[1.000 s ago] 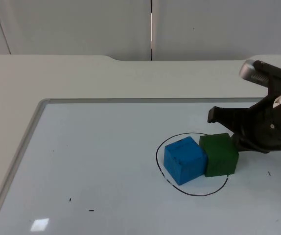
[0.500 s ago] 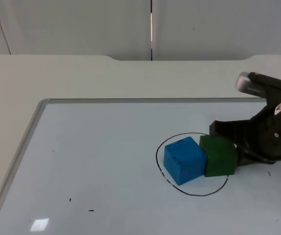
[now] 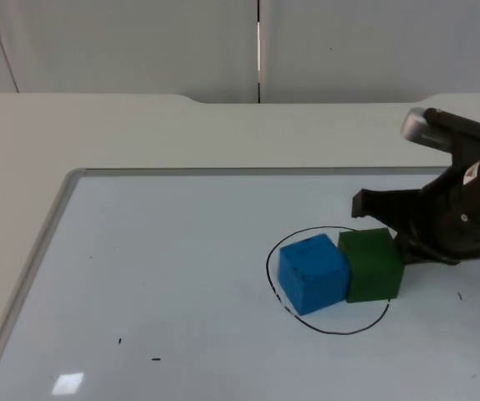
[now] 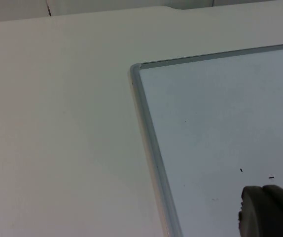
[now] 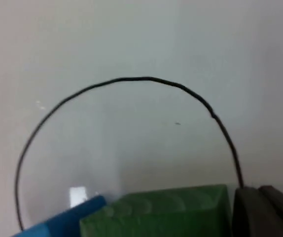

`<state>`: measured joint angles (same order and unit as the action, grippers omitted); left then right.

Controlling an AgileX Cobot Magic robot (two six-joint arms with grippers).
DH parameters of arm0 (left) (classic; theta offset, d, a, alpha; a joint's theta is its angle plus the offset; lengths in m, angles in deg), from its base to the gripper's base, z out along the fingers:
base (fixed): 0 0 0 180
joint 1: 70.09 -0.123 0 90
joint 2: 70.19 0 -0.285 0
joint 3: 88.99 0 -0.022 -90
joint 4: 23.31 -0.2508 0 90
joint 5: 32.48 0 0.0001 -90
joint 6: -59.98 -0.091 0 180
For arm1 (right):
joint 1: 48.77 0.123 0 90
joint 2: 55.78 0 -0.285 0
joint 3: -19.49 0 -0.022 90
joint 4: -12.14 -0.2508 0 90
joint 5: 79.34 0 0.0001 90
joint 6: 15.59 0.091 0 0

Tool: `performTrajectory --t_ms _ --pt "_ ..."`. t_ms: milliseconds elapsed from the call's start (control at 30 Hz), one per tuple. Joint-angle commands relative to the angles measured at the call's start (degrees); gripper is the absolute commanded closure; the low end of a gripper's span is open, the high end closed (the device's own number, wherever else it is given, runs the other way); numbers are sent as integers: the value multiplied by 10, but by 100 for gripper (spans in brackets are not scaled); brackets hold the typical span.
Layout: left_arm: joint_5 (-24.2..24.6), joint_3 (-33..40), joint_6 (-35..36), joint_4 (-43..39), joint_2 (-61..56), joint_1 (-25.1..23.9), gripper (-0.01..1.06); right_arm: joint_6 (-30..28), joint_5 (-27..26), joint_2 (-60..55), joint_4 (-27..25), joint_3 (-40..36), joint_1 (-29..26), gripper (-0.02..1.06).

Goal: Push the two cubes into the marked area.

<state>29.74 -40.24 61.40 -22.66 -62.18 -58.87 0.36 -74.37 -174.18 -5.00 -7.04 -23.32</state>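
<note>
A blue cube (image 3: 311,271) and a green cube (image 3: 372,265) stand side by side, touching, on the whiteboard. The blue one lies inside the drawn black circle (image 3: 332,332); the green one covers the circle's right edge. My right gripper (image 3: 380,225) is shut at the green cube's far right side, both fingers together beside the cube. The right wrist view has the green cube (image 5: 156,215) close up, the blue cube (image 5: 62,222) beside it and the circle (image 5: 131,79) beyond. My left gripper (image 4: 269,215) waits over the board's left part.
The whiteboard's grey frame (image 3: 64,188) runs along its left and far sides, and its corner (image 4: 136,69) is in the left wrist view. A few small black marks (image 3: 155,359) dot the board near the front. Bare white table surrounds the board.
The right gripper dipped in against the green cube, then drew back up slightly. Both cubes slid a little to the left.
</note>
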Motion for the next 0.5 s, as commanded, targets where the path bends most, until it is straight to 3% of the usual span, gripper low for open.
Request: performTrajectory --t_ms 0,467 --pt "-6 3 -1 6 -2 2 105 9 -3 -1 -2 8 11 105" --pt "-6 3 -1 6 -2 2 105 6 -25 12 15 12 6 105"
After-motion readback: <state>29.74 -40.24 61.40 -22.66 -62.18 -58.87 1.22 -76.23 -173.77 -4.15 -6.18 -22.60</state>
